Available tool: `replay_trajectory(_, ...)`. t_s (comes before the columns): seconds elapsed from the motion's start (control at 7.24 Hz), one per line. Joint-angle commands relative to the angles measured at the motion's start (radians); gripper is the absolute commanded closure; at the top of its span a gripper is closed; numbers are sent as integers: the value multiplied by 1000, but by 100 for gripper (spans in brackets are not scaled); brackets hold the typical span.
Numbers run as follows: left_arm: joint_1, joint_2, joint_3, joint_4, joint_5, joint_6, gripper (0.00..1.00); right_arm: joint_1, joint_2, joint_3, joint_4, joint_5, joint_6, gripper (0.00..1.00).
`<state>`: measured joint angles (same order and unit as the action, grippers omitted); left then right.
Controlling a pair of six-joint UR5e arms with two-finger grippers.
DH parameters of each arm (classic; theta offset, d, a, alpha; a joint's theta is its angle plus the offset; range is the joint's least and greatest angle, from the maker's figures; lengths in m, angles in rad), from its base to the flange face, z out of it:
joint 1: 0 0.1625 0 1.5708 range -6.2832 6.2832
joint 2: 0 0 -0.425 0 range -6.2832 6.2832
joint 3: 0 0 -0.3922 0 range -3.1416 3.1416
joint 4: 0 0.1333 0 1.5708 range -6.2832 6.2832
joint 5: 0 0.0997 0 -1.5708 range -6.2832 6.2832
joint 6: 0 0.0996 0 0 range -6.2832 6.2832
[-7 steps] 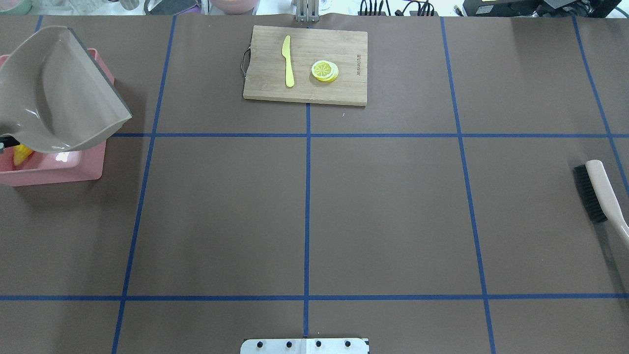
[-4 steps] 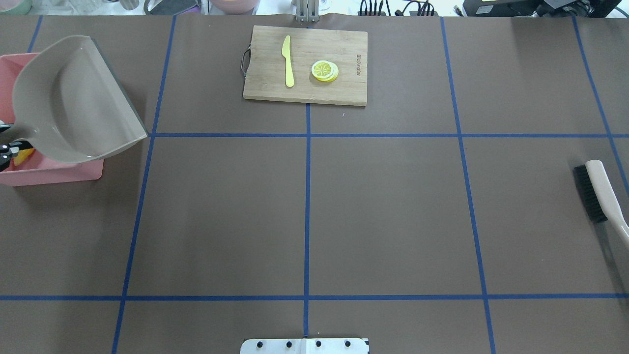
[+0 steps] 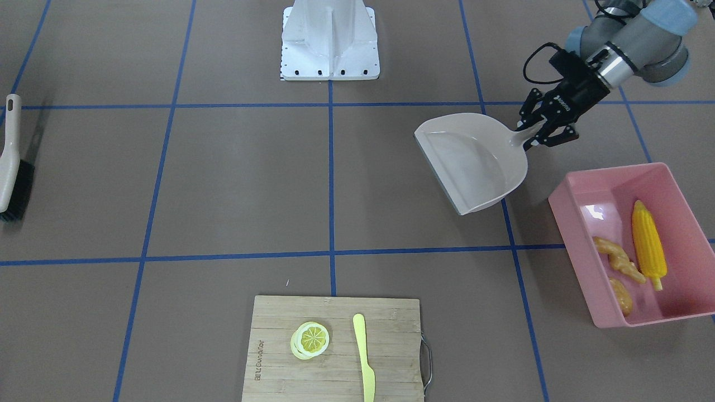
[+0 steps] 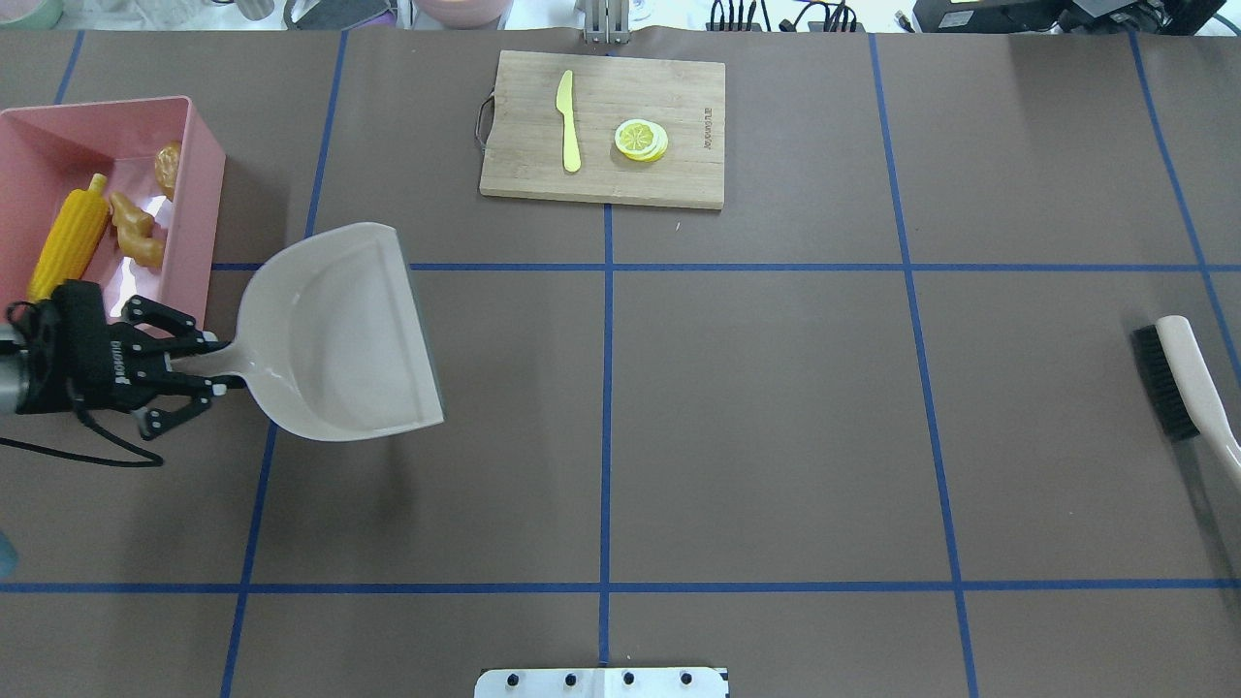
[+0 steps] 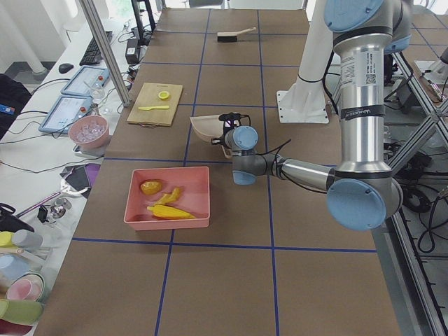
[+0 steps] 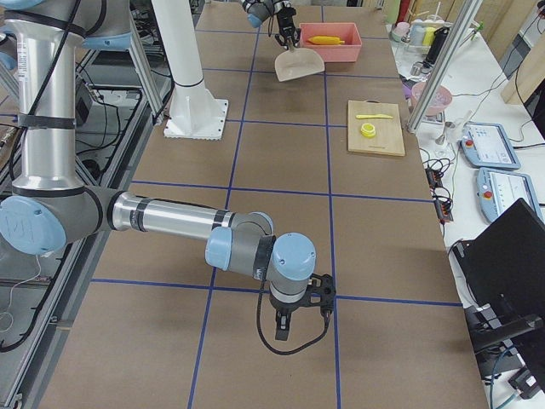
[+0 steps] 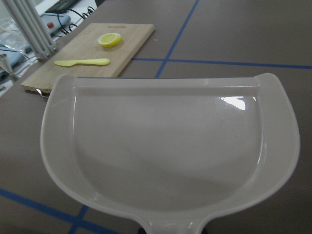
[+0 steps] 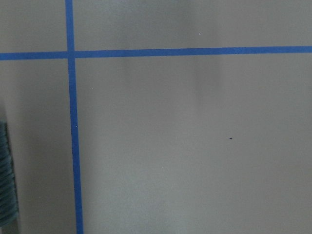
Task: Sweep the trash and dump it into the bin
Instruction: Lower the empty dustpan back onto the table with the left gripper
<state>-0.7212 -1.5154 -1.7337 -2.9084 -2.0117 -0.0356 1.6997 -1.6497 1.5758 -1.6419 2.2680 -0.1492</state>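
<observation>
The pink bin (image 4: pixel 199 194) sits at the table's far left and holds the trash: a yellow corn cob (image 4: pixel 68 233), a tan ginger root (image 4: pixel 134 233) and a small brown potato (image 4: pixel 168 165). All three also show in the front view, the corn (image 3: pixel 648 240), ginger (image 3: pixel 617 259) and potato (image 3: pixel 621 296). My left gripper (image 4: pixel 208 366) is shut on the handle of the beige dustpan (image 4: pixel 339 339), which hangs level and empty (image 7: pixel 165 146) beside the bin. My right gripper (image 6: pixel 294 324) shows only in the right side view, low over the table, and is wide open.
A wooden cutting board (image 4: pixel 601 126) at the far middle carries a yellow knife (image 4: pixel 567 121) and a lemon slice (image 4: pixel 640 139). A hand brush (image 4: pixel 1183 383) lies at the right edge. The robot's base plate (image 4: pixel 601 682) is at the near edge.
The dustpan has swung from its tilt over the bin to the right and towards the robot, and now hangs level. The bin's contents are uncovered.
</observation>
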Motion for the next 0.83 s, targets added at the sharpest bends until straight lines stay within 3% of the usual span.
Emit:
replay_trajectory(0.0, 62, -122, 22, 186, -1, 75, 100, -2, 1, 4, 1, 1, 0, 0)
replay_trajectory(0.14, 63, -182, 58, 243, -4, 185, 100, 0, 1, 6, 2, 4, 2, 0)
replay_trajectory(0.41, 8, -319, 80, 403, -120, 230, 100, 0, 1, 6, 4, 4, 2, 0)
replay_trajectory(0.69, -26, -400, 117, 516, -154, 321, 100, 0, 1, 6, 4, 5, 4, 0)
